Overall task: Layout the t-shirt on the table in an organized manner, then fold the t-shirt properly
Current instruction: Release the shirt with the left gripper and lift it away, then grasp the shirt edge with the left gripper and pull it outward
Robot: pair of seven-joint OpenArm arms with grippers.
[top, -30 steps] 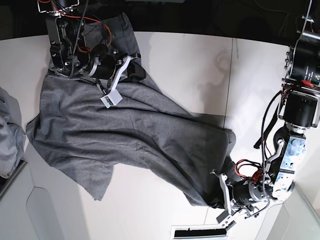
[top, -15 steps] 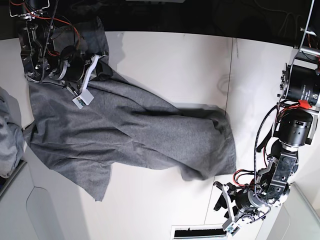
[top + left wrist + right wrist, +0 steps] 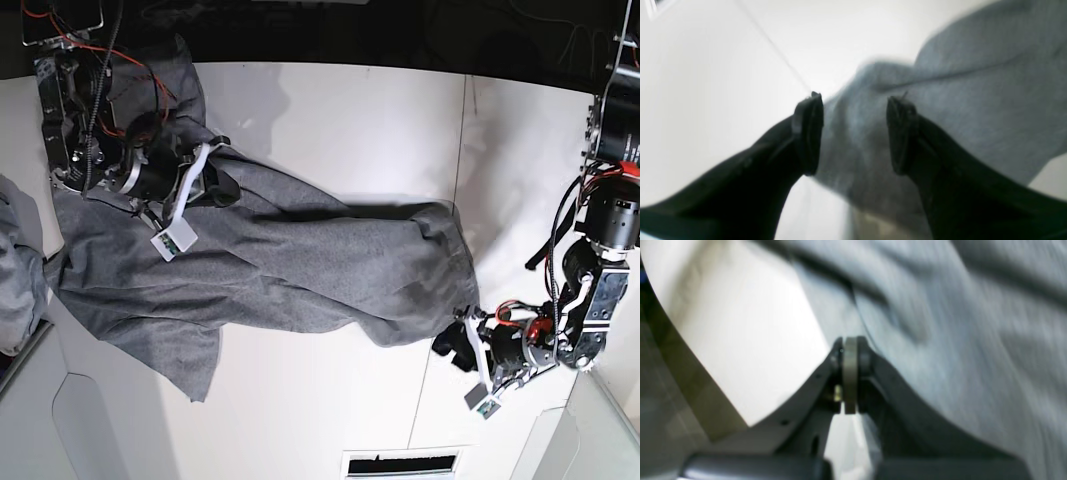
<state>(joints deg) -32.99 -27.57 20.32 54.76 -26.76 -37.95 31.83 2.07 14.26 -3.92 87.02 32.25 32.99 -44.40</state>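
The grey t-shirt [image 3: 300, 260] lies crumpled in a long band across the white table [image 3: 340, 120], from far left to near right. My right gripper [image 3: 222, 185], at the view's left, is shut on the shirt's upper left part. In the right wrist view its jaws [image 3: 850, 373] are pressed together at the edge of the fabric [image 3: 957, 350]. My left gripper [image 3: 452, 345] is open at the shirt's lower right end. In the left wrist view [image 3: 855, 133] grey fabric [image 3: 957, 100] shows between and beyond the two black fingers; contact cannot be told.
A second pale grey cloth pile [image 3: 15, 270] lies at the left edge. A dark seam line [image 3: 462, 170] crosses the table on the right. A white vented piece [image 3: 400, 463] sits at the front edge. A white bracket is fixed to the right arm.
My left gripper let go of the shirt's right end, dropped back toward the front edge, and has come back to that end, open. My right gripper moved left with the shirt, then slightly right.
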